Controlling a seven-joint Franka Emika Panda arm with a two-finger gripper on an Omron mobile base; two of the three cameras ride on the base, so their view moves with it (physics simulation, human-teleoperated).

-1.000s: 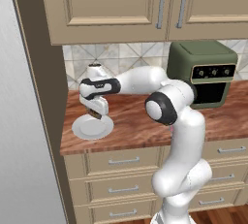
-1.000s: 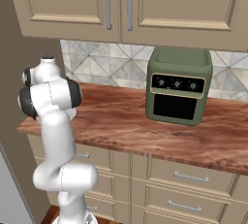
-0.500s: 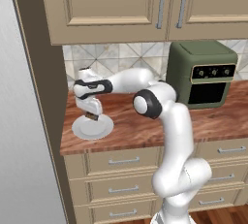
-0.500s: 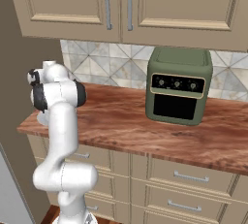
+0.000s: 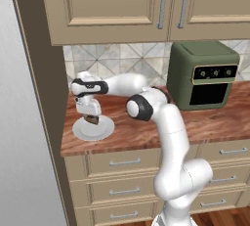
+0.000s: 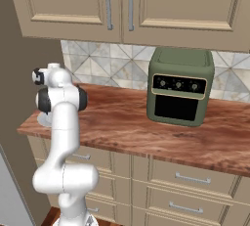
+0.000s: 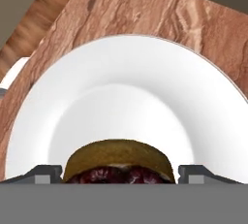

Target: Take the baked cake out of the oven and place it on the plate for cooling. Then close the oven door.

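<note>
Cake (image 7: 119, 161) between gripper (image 7: 120, 173) fingers, over plate (image 7: 121, 87)

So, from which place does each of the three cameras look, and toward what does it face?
Left base view: behind the arm, to its left, facing the counter; the arm reaches to the plate, tool holding the cake above it.
Right base view: behind-right, facing the green appliance; the arm's back rises at left.
Hand view: on the hand, looking down at the plate, cake between the fingertips.
Both base views share the green appliance.
</note>
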